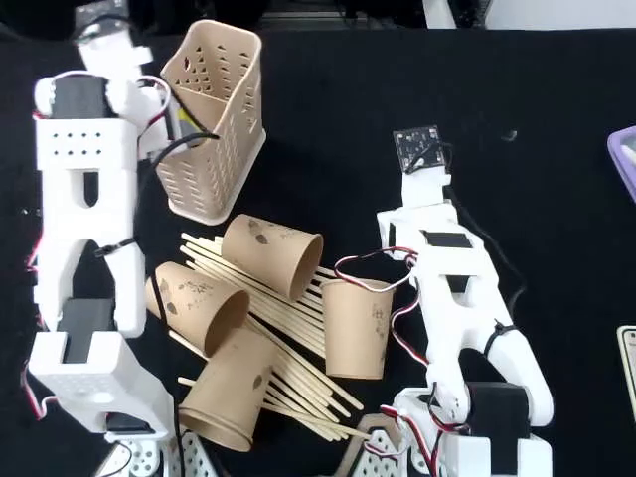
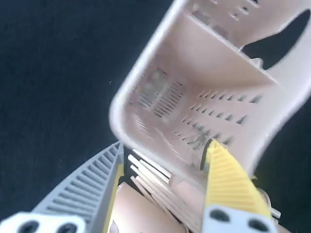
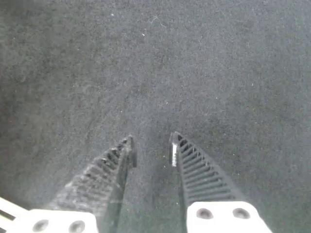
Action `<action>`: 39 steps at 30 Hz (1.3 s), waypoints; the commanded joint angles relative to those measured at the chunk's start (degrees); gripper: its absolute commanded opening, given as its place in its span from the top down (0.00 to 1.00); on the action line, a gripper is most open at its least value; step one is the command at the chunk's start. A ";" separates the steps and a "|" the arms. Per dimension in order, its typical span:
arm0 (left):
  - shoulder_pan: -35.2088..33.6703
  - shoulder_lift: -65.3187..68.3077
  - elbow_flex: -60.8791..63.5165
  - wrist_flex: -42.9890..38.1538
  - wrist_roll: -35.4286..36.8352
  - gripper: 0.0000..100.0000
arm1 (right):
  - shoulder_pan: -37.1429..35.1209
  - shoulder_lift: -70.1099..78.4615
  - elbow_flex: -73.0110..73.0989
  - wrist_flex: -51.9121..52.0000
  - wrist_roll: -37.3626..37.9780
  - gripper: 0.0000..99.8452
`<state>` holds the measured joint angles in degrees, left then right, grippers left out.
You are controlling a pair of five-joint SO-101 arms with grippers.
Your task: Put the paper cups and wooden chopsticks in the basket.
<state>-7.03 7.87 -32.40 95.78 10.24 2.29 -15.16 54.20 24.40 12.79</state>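
Our right pincer (image 3: 151, 145) hangs open over black cloth (image 3: 194, 58); we find the brown paper cups (image 1: 356, 333) back toward its base, leftward.

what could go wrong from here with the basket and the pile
The basket looks tilted at the left claw, so it may tip or slide when pushed. The paper cups lie on the wooden chopsticks, so pulling a cup could scatter the sticks.
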 commanded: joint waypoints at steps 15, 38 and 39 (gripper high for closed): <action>-0.13 -1.76 -3.47 -0.79 -7.56 0.97 | 0.35 0.04 -2.68 -1.05 -0.44 0.87; -0.13 -1.93 0.84 -15.21 -15.47 0.79 | 0.44 -3.82 -41.45 41.14 0.00 0.87; -0.13 -1.93 -0.75 -14.95 -15.47 0.78 | 0.35 -3.91 -41.80 41.67 0.00 0.87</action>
<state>-7.74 7.87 -28.09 81.89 -4.53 2.29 -15.52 17.45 63.87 12.88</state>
